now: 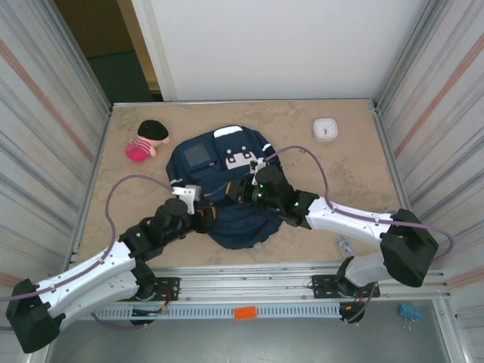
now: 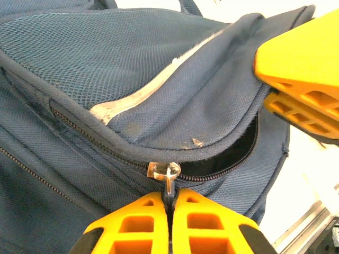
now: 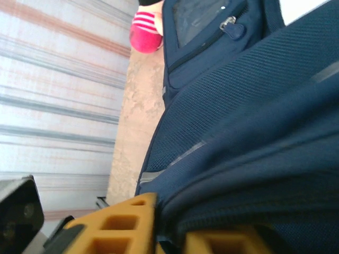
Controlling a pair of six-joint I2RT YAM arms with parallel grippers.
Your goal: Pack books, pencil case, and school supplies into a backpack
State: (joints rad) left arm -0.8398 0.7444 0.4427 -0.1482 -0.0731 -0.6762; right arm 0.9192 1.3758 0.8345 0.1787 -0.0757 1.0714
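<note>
The navy backpack lies flat in the middle of the table, front pocket facing up. My left gripper is shut on the clear zipper pull of the main compartment, whose zip gapes open to the right of the pull. In the top view the left gripper sits at the bag's near left edge. My right gripper is shut on a fold of backpack fabric, and its orange finger shows above the opening. Books and school supplies are out of view.
A pink striped soft item with a black top lies at the back left; I cannot tell whether it is the pencil case. A white square device sits at the back right. Striped fabric curtains close both sides.
</note>
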